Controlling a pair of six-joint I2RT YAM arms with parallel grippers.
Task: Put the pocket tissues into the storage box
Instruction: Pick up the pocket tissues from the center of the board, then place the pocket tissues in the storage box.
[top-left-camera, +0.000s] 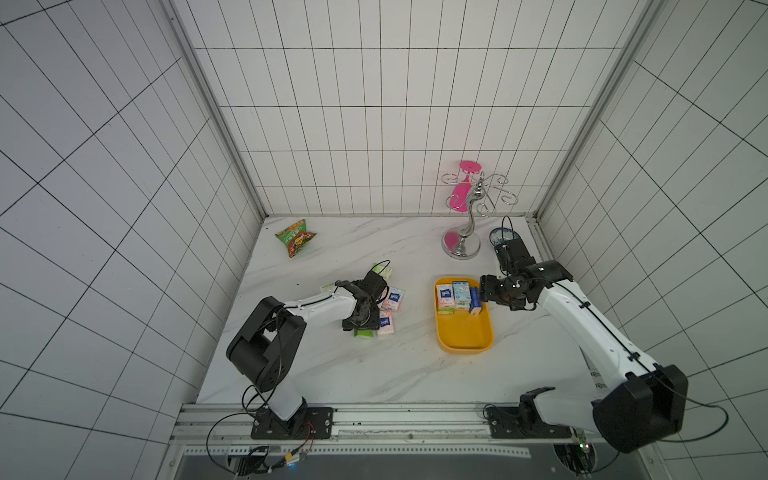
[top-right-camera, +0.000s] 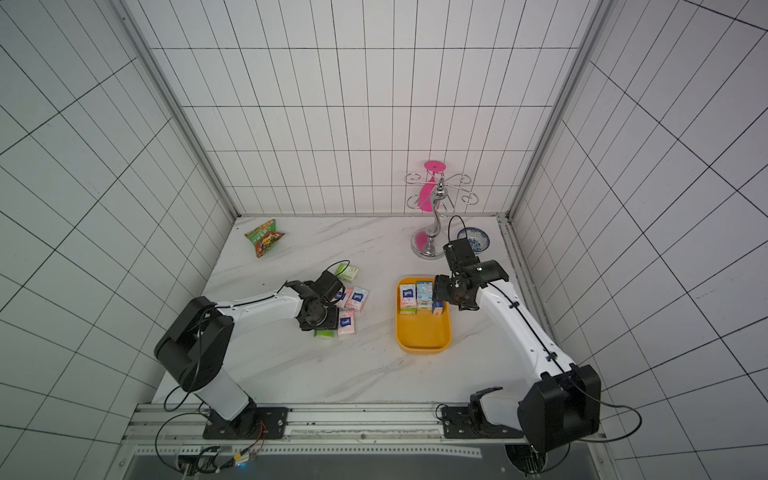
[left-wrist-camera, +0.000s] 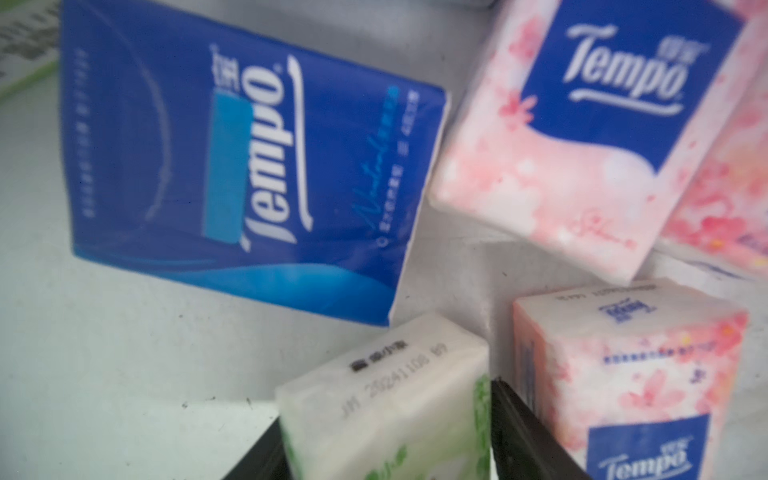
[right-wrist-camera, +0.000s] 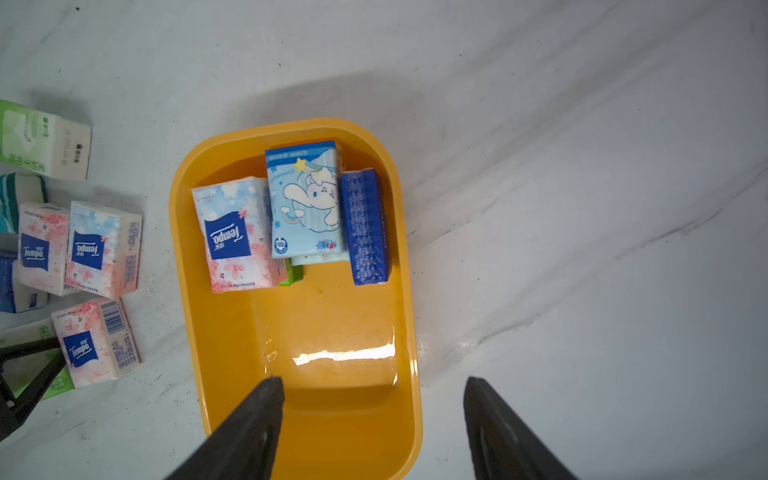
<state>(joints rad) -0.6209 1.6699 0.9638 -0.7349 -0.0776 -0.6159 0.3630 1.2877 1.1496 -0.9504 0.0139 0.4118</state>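
Lifting from there, you risked dragging a neighbour along. The left claw (left-wrist-camera: 386, 405) stood with its fingers (left-wrist-camera: 515, 432) pressed against both sides of a green-white packet (left-wrist-camera: 374, 374), and one finger was wedged between it and a pink-white packet (left-wrist-camera: 631, 365) just beside it. The wrap looked soft and glossy, so I judged it could squash and slip out on the way up.

The right claw (right-wrist-camera: 374, 382) hung wide open and empty above the storage box (right-wrist-camera: 324, 324), with one finger over the box and the other over the desk (right-wrist-camera: 582, 208). Had you brought the left arm across, the two might have met there.

The pocket tissues (top-left-camera: 390, 303) were small, flat, soft bricks in green, pink-white and dark blue prints. Most lay loose on the desk around the left claw, several of them touching.

At least four sat in the end of the box farther from the arm bases:
- a pink-white one (right-wrist-camera: 237, 237);
- a pale blue cartoon one (right-wrist-camera: 305, 203), lying over a green one;
- a dark blue one (right-wrist-camera: 368, 226), standing on its edge against the wall.

A drop onto that pile could have tipped it. The nearer half of the box was bare.
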